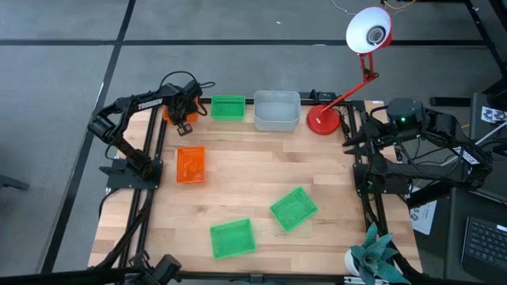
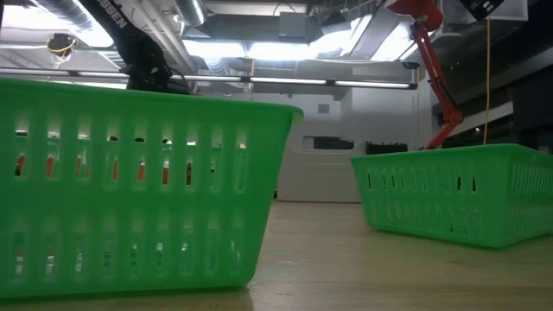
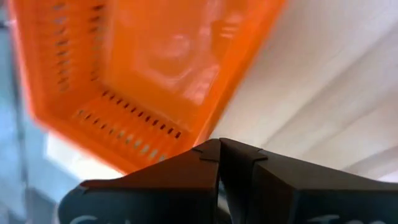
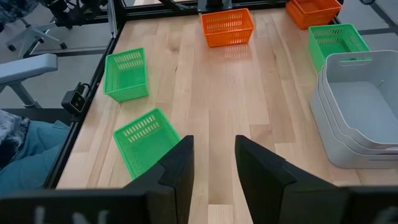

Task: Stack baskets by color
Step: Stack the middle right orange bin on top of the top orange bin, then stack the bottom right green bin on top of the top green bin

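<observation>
An orange basket [image 1: 169,112] is at the table's far left corner, partly hidden under my left gripper [image 1: 184,120]. The left wrist view shows that basket [image 3: 143,74] open side up, with my shut gripper [image 3: 219,144] at its near wall. A second orange basket [image 1: 190,165] lies nearer the middle left. One green basket [image 1: 228,108] stands at the far edge beside nested grey baskets [image 1: 276,109]. Two more green baskets [image 1: 293,208] [image 1: 232,237] lie near the front. My right gripper [image 4: 212,146] hangs open above the right side, holding nothing. My left gripper points steeply down with its shut fingertips right at the rim of the orange basket's near wall [image 3: 186,138]. I cannot tell whether the tips touch that wall. The basket is lifted off the table.
A desk lamp with a red base [image 1: 323,120] stands at the far right, its white head [image 1: 368,30] beyond the table. A potted plant [image 1: 379,253] sits at the front right corner. Bare wood [image 1: 261,170] lies across the middle of the table.
</observation>
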You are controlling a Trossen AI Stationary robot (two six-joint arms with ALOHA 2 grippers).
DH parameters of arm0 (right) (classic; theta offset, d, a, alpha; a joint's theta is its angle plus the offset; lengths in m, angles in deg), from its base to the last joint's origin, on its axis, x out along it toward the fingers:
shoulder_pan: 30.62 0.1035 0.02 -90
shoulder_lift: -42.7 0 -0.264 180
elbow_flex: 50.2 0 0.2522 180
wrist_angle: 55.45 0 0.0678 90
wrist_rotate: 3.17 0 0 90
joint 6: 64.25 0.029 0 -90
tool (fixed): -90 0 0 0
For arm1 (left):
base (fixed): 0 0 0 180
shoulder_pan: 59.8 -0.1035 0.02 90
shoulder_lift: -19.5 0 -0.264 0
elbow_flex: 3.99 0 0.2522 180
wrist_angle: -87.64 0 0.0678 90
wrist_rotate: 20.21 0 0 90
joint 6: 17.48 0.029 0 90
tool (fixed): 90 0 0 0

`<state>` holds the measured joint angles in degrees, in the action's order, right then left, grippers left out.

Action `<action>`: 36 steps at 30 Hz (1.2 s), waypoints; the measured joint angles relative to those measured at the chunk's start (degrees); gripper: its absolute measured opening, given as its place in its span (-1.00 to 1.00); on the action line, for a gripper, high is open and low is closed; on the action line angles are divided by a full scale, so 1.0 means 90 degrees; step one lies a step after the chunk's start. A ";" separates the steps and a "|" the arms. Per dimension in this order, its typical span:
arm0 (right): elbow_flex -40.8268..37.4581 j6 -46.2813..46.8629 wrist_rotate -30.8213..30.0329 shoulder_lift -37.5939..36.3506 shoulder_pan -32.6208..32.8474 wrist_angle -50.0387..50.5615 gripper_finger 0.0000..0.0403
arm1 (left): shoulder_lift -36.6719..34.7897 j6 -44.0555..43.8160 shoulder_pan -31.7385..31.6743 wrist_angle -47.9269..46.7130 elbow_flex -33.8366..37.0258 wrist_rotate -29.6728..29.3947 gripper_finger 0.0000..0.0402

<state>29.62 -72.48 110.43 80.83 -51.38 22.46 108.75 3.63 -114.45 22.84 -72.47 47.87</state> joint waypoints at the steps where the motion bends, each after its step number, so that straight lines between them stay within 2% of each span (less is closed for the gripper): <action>1: 0.0000 0.0000 0.0000 0.0000 0.0000 0.0000 -0.42 | 0.0000 -0.0002 -0.0010 -0.0018 0.0000 -0.0097 -1.00; 4: 0.0000 0.0000 0.0000 0.0000 0.0002 0.0004 -0.42 | -0.0001 -0.0144 0.0016 -0.0045 0.0000 -0.0064 -1.00; 8: 0.0000 0.0000 0.0005 0.0000 0.0002 0.0014 -0.42 | -0.0186 -0.0513 0.0260 -0.0382 -0.0009 0.0349 -1.00; 14: 0.0000 -0.0125 0.0016 0.0000 0.0002 0.0012 -0.42 | -0.0579 -0.1677 0.1207 -0.1337 -0.0551 0.0754 -1.00; 16: 0.0000 -0.0122 0.0017 0.0000 0.0002 0.0011 -0.42 | -0.0753 -0.2126 0.1658 -0.1386 -0.0791 0.1365 -1.00; 20: 0.0001 -0.0121 0.0011 0.0000 0.0002 0.0007 -0.42 | -0.0929 -0.2853 0.2842 -0.0522 -0.1058 0.3335 -1.00; 23: -0.0001 0.0021 0.0005 0.0032 0.0002 -0.0105 -0.42 | -0.0935 -0.3052 0.3789 0.0288 -0.1090 0.3917 -1.00; 25: -0.0105 0.0298 0.0032 0.0101 0.0007 -0.0475 -0.42 | -0.0935 -0.2960 0.4383 0.0418 -0.1093 0.3805 -1.00; 28: -0.0410 0.0432 0.0053 0.0333 0.0123 -0.0858 -0.42 | -0.0933 -0.2846 0.5139 0.0372 -0.1090 0.3143 -1.00; 32: -0.0994 0.0376 0.0125 0.0918 0.0518 -0.1538 -0.42 | -0.0933 -0.2970 0.5757 0.0311 -0.1090 0.2586 -1.00; 36: -0.1660 0.0365 0.1064 0.1728 0.1139 -0.2830 -0.42 | -0.0933 -0.2997 0.5972 -0.0161 -0.1090 0.2466 -1.00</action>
<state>14.68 -69.20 120.00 96.39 -41.13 -3.01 100.36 -23.35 -60.71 21.39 -82.29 70.06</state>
